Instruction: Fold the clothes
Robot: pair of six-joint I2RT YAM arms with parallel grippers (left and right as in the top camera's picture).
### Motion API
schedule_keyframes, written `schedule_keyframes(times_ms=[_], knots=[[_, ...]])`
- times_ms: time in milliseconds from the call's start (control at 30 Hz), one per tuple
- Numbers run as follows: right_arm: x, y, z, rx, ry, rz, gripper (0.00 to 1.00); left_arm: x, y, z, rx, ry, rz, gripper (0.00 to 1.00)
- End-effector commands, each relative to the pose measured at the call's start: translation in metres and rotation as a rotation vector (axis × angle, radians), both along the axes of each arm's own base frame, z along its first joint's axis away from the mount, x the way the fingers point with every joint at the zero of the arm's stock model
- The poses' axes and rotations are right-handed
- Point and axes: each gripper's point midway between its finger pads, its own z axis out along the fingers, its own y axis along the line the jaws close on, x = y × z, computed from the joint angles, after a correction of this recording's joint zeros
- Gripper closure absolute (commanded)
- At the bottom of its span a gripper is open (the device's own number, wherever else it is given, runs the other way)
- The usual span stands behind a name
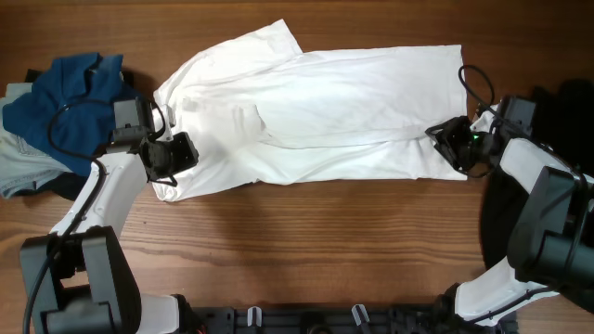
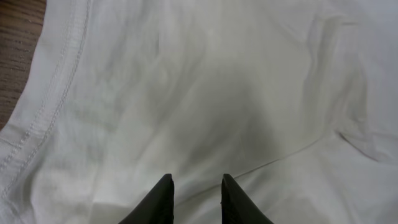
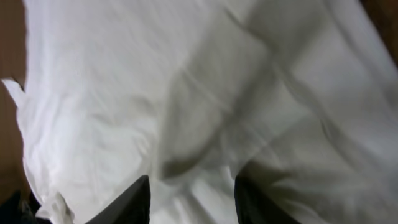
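Bright, even light; the white shirt (image 1: 353, 102) glares slightly; right wrist view blurred.

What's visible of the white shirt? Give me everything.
The white shirt is thin, plain fabric with stitched hems, spread lengthwise on the wooden table. It lies mostly flat, with long creases down the middle and one sleeve angled off the far edge. The left gripper sits over the near corner of its shoulder end, the right gripper over the bottom-hem end, both with jaws apart.

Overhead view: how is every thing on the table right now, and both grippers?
white shirt, laid out sideways, partly folded.
blue polo, crumpled at the left end.
black garment, heaped at the right end.
left gripper, narrowly open over shirt.
right gripper, open over shirt.
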Motion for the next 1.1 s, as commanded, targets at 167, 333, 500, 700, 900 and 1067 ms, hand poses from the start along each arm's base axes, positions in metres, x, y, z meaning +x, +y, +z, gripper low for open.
schedule_keyframes(times_ms=[167, 333, 500, 700, 900, 1067], knots=[[0.032, -0.01, 0.025, -0.064, -0.171, -0.006, 0.96, 0.007, -0.003, 0.009, -0.004, -0.04, -0.024, 0.74], [0.043, -0.019, 0.032, -0.077, -0.206, -0.07, 0.96, 0.007, -0.003, 0.009, -0.004, -0.039, -0.024, 0.74], [0.047, -0.033, 0.028, -0.139, -0.2, -0.126, 0.96, 0.007, -0.003, 0.009, -0.005, -0.039, -0.024, 0.74], [0.033, -0.031, 0.016, -0.19, -0.154, -0.043, 0.78, 0.004, -0.004, 0.008, -0.006, -0.029, -0.024, 0.74], [0.009, -0.032, -0.002, -0.21, -0.026, -0.04, 0.34, 0.004, -0.004, 0.008, -0.006, -0.029, -0.024, 0.74], [0.019, -0.024, 0.007, -0.159, -0.083, -0.029, 0.63, 0.004, -0.004, 0.008, -0.006, -0.029, -0.024, 0.73]])
